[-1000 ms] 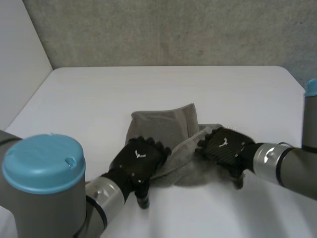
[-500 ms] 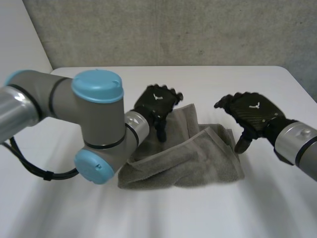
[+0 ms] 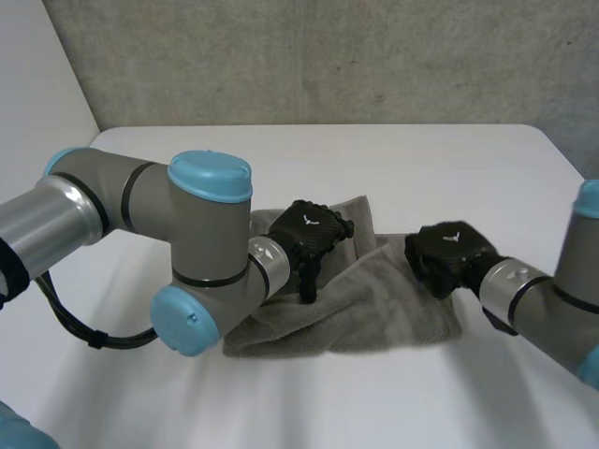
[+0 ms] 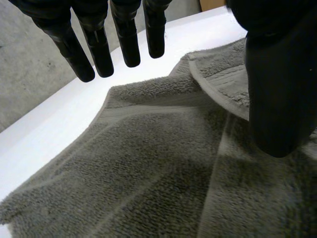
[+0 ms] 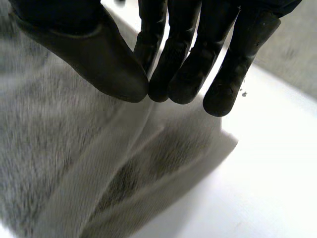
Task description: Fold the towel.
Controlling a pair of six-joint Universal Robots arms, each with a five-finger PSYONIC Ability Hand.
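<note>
Bearing white emblems (image 3: 307, 222), both robot hands (image 3: 314, 238) (image 3: 442, 257) sit over the towel (image 3: 374, 301).

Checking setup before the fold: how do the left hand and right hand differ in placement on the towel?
The left hand is over the towel's far edge; the right hand is at its right edge. The left arm bends sharply beside the towel; the right arm comes in from the right. Both are by the towel.
</note>
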